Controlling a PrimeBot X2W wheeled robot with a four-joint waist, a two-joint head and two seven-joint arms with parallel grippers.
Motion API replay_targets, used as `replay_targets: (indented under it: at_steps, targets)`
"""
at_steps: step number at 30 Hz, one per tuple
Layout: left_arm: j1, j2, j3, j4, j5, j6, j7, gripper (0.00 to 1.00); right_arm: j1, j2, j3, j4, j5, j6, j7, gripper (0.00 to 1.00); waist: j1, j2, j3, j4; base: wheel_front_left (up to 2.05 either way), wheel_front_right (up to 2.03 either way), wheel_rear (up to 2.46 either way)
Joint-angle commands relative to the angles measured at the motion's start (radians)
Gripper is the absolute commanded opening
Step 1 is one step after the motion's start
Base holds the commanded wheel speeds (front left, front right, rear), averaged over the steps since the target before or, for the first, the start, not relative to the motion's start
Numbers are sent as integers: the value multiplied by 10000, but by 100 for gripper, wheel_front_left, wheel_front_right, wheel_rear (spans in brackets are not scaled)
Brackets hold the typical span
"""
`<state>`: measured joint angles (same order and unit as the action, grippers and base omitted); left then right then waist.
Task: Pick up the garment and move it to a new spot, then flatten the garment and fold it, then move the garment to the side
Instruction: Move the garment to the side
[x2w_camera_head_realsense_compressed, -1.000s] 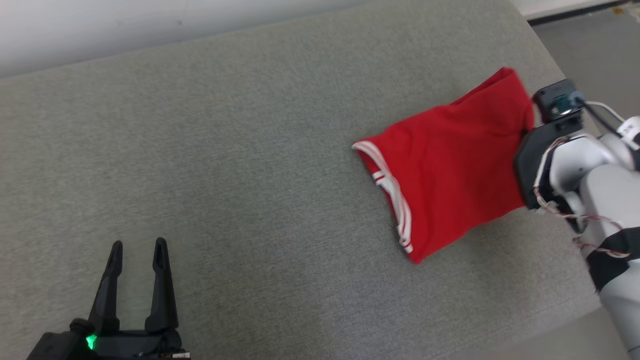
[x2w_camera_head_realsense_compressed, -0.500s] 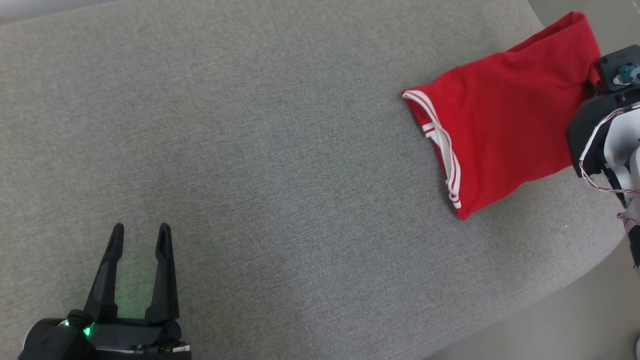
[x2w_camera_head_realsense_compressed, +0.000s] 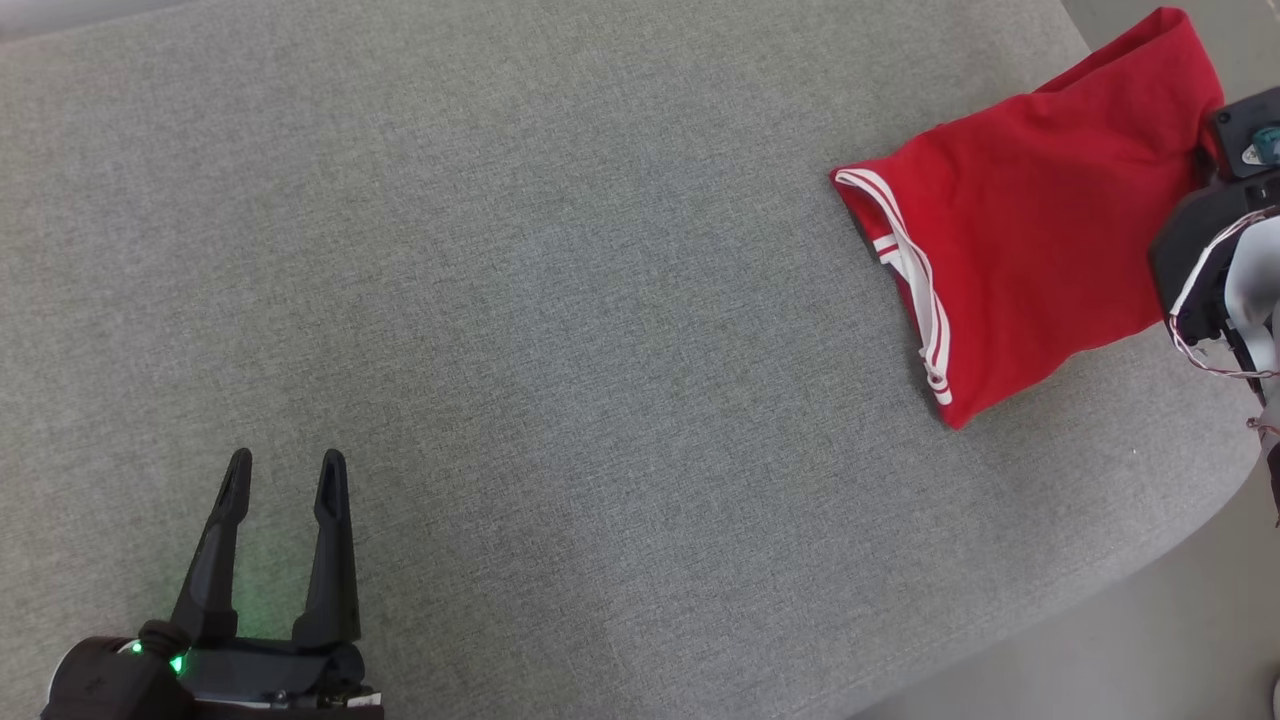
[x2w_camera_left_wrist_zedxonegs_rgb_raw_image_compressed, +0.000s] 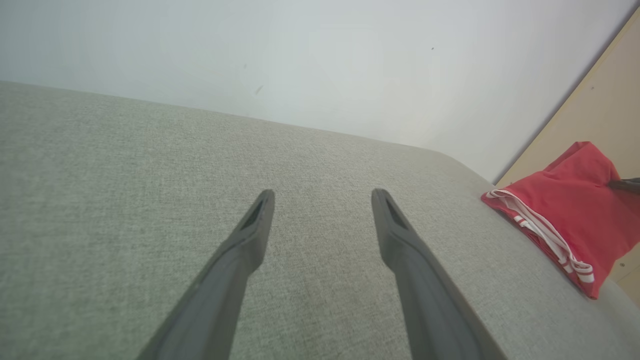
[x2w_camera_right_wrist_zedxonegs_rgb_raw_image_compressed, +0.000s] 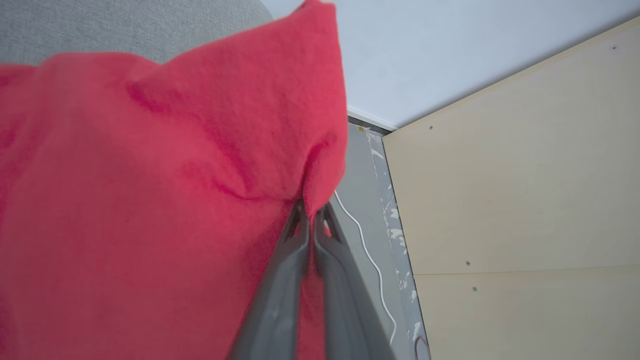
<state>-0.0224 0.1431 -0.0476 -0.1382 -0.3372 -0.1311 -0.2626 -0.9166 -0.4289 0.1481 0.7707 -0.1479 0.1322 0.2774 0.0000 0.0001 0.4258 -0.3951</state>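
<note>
Garment (x2w_camera_head_realsense_compressed: 1040, 250), red with white striped trim, lies folded at the right end of a grey fabric surface (x2w_camera_head_realsense_compressed: 560, 300), one corner pinched in the clenched fingers of the right gripper (x2w_camera_right_wrist_zedxonegs_rgb_raw_image_compressed: 311, 212). The left gripper (x2w_camera_head_realsense_compressed: 286, 460) hovers well apart, fingers spread and empty.

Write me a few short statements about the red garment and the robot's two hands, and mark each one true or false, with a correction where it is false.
1. The right hand is shut on a fold of the red garment. True.
2. The left hand grips the garment too. False: it is open and empty, over the grey cushion, far from the garment.
3. In the head view, the garment lies near the cushion's right end. True.
4. The stripes along the garment's edge are blue. False: they are white.
</note>
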Motion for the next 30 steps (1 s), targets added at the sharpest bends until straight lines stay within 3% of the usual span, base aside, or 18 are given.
replay_targets:
  at_steps: [1, 3, 4, 5, 6, 7, 8, 23, 30]
  targets:
    - [-40, 20, 24, 32, 12, 8, -29, 100, -81, -21, -85, 56, -152, -27, -91, 0, 0, -1, -22, 24, 0, 0, 0]
    - [-50, -13, 21, 58, 26, 8, -29, 100, -75, -22, -156, 82, -247, -27, -196, 0, 0, -1, -58, 34, 0, 0, 0]
    - [-49, -30, 25, 67, 37, 8, -29, 100, -56, 19, -185, 78, -273, -27, -249, 13, 0, -1, -85, 35, 0, 0, 0]
    - [-49, -30, 25, 67, 37, 8, -29, 100, -56, 19, -185, 78, -273, -27, -249, 13, 0, -1, -85, 35, 0, 0, 0]
    - [-37, -47, 31, 76, 48, 8, -29, 100, -33, 63, -197, 35, -357, -27, -306, 42, 0, -1, -117, 32, 0, 0, 0]
    - [-22, -61, 43, 87, 58, 8, -29, 100, -3, 97, -204, 9, -413, -27, -327, 84, 0, -1, -154, 28, 0, 0, 0]
    - [-5, -68, 48, 95, 70, 8, -29, 100, 11, 88, -321, 25, -475, -27, -291, 100, 0, -1, -185, 23, 0, 0, 0]
    - [705, -403, 227, 499, 13, 8, -28, 100, 1177, 644, -891, 79, -632, -27, -796, 100, 0, -1, -1812, 718, 0, 0, 0]
    - [1462, -486, 840, 1182, 267, 10, -29, 100, 1973, 1483, -508, -317, -157, -27, -1713, 100, 0, -1, -2920, 1176, 0, 0, 0]
